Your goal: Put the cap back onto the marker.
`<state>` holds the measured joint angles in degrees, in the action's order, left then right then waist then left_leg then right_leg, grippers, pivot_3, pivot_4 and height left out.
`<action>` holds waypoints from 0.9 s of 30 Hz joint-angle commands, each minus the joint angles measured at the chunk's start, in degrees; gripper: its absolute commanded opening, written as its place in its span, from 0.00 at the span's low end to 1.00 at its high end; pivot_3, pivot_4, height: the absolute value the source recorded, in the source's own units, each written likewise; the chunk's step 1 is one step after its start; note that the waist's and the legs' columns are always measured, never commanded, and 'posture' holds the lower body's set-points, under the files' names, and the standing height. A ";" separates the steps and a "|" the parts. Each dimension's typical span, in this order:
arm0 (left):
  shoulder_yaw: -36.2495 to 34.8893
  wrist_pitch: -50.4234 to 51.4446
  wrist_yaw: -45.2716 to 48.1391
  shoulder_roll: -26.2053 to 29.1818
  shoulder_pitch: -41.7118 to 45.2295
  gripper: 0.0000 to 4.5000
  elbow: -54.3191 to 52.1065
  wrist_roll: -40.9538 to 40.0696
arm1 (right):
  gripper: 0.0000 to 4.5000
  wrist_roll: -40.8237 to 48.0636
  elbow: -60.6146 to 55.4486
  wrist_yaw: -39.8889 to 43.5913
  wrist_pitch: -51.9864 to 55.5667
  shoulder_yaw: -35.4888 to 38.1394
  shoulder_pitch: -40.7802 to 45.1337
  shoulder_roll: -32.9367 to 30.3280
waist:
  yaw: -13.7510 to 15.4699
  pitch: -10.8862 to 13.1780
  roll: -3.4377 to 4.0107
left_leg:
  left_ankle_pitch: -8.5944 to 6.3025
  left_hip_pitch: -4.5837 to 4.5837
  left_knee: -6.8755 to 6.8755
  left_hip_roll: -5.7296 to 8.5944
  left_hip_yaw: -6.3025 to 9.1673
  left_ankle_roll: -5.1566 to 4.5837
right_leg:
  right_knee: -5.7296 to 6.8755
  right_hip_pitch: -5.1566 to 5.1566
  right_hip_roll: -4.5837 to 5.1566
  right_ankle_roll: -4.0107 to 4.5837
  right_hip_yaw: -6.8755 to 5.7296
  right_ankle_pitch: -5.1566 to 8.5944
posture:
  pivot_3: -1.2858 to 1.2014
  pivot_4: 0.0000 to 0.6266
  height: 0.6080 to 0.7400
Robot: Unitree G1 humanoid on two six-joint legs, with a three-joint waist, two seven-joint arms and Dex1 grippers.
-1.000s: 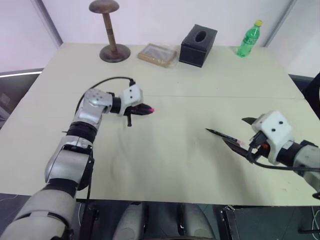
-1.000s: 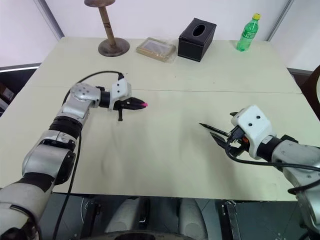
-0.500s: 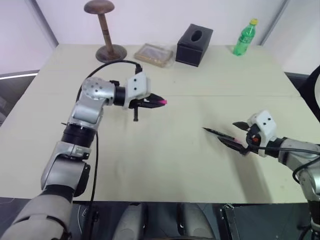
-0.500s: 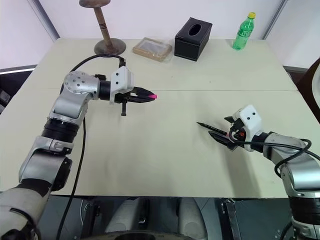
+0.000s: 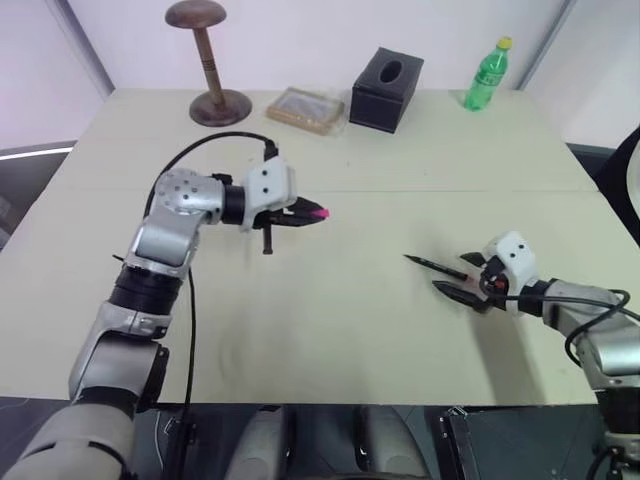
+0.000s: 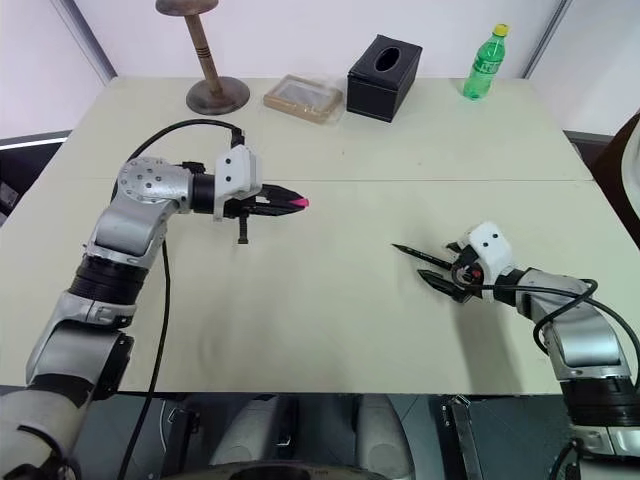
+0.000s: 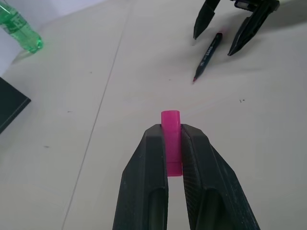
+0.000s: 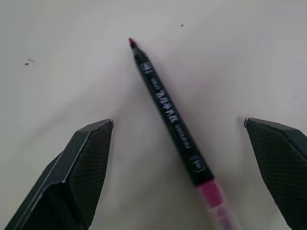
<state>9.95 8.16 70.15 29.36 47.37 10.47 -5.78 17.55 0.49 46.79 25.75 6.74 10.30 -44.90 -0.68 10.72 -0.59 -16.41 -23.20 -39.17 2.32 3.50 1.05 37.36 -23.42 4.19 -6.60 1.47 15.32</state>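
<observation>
Left gripper [image 7: 173,143] is clamped on the cap [image 7: 171,125] (up in the air), marker [image 8: 165,112] lies on the table [image 5: 330,300] between the right gripper's [image 8: 184,143] 2 wide-open fingers. Next step I'd say: close on it.

right gripper [image 6: 452,270] dropped down to the table, jaws now either side of the marker [image 8: 168,115]. left gripper [image 5: 306,214] lifted a bit with the cap [image 7: 171,139].
</observation>
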 commanded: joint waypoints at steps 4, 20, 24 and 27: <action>-1.04 0.76 -1.55 1.06 -1.28 0.01 -3.56 -1.39 | 1.00 -1.25 2.62 0.81 -2.00 -0.90 2.58 0.77 | -0.01 0.00 0.01 | 0.00 0.00 0.00 0.00 0.00 0.01 | 0.00 -0.01 0.00 0.00 0.00 0.00 | 0.52 0.24 1.00; -0.78 -0.04 -1.88 2.62 -0.61 0.00 -2.15 -1.54 | 0.01 -2.71 3.58 1.40 -2.81 -2.36 1.26 2.08 | 0.02 0.00 0.00 | 0.01 0.01 0.00 0.00 0.00 0.01 | 0.00 0.01 0.00 0.00 0.00 0.00 | 0.52 0.24 1.00; -0.68 -1.07 -1.70 2.52 0.03 0.00 -0.91 -1.47 | 0.01 -3.19 2.19 1.04 -2.37 -2.53 0.49 1.79 | 0.06 0.00 0.00 | 0.01 0.02 0.00 0.00 0.00 0.01 | 0.00 0.02 0.00 0.00 0.00 0.00 | 0.52 0.24 1.00; -0.14 -3.81 -0.97 1.88 0.91 0.00 1.35 -1.29 | 0.01 -3.50 -0.56 0.48 -1.58 -1.94 -0.14 0.98 | 0.15 0.00 0.00 | 0.01 0.01 0.00 0.00 0.00 0.01 | 0.00 0.02 0.00 0.00 0.00 0.00 | 0.52 0.24 1.00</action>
<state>10.12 6.60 68.71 31.25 46.43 11.70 -6.72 14.64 1.92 47.44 23.23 4.78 11.18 -43.29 -0.53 10.72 -0.58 -16.40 -23.19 -39.18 2.33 3.50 1.06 37.35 -23.40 4.19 -6.60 1.46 15.32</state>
